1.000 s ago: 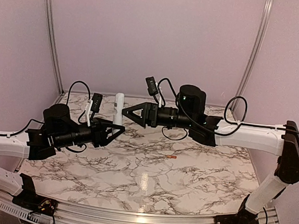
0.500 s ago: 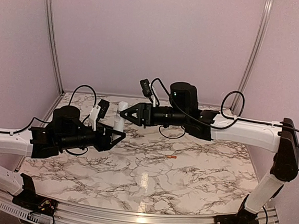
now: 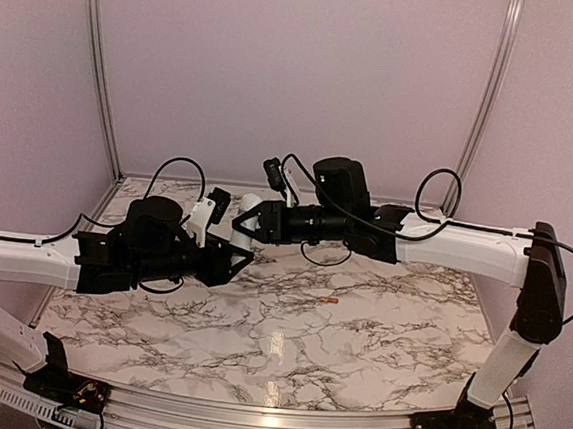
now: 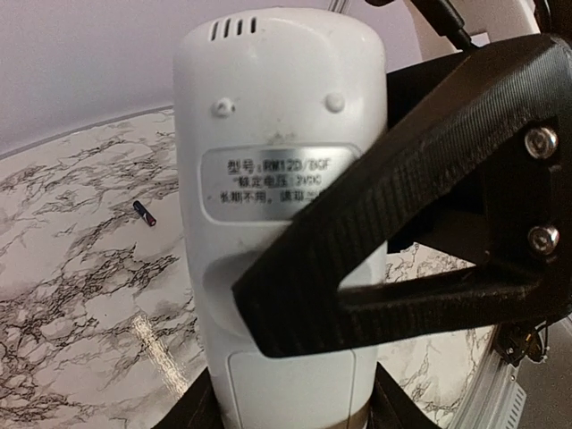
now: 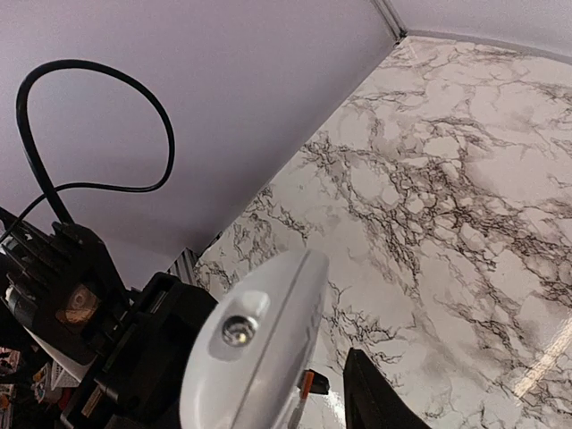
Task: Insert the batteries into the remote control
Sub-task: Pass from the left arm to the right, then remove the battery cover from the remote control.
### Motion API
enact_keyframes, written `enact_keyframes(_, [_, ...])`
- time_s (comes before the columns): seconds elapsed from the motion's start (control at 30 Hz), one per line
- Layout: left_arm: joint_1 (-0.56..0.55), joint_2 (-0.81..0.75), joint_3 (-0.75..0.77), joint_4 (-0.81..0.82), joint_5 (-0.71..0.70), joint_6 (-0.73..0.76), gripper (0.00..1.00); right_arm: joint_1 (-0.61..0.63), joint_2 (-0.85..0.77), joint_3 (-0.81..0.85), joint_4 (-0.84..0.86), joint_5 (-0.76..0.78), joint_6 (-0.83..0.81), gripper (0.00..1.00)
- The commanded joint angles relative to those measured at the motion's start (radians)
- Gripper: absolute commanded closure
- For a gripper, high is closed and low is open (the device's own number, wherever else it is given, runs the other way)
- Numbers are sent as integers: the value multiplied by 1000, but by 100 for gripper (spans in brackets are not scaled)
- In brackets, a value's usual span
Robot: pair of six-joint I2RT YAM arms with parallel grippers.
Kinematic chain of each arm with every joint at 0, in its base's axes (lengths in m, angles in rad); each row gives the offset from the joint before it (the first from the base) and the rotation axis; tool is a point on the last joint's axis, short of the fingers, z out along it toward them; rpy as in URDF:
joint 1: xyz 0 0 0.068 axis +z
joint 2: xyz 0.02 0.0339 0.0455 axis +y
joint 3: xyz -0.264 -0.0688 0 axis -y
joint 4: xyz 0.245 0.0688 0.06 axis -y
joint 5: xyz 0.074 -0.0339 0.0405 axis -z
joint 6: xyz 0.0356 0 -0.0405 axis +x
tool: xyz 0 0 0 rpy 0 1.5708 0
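Centre-left in the top view, the left pincer [image 3: 234, 258] grips the remote [image 4: 277, 134] upright by its lower end above the tabletop [image 3: 285, 345]. The right pincer [image 3: 239, 226], beside it a second ago, now straddles its upper half, jaws narrower; whether it is clamped cannot be told. One battery [image 3: 330, 303] lies mid-tabletop, unmoved.

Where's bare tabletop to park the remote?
Bare: near strip between left arm base and right arm base; table right of the battery. Crowded: back-left, left pincer and right pincer at the remote, mid-air.
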Motion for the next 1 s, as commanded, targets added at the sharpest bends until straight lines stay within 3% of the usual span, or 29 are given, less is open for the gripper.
enact_keyframes(0.0, [-14,30,51,-32,-75,13,83,7,21,18,-38,19,-1,59])
enact_keyframes(0.3, [-14,18,48,-37,-47,8,78,-6,5,-1,8,9,1,80])
enact_keyframes(0.37, [-14,3,45,-57,-39,16,67,-15,-2,-13,25,-7,6,85])
enact_keyframes(0.5, [-9,-90,-4,-48,-8,35,20,-46,-34,-65,83,-72,19,94])
enact_keyframes(0.6, [-7,-174,-24,-75,1,72,2,-83,-61,-104,124,-171,23,96])
enact_keyframes(0.97, [-18,-358,-104,-140,-52,238,1,-115,-119,-155,80,-366,-37,97])
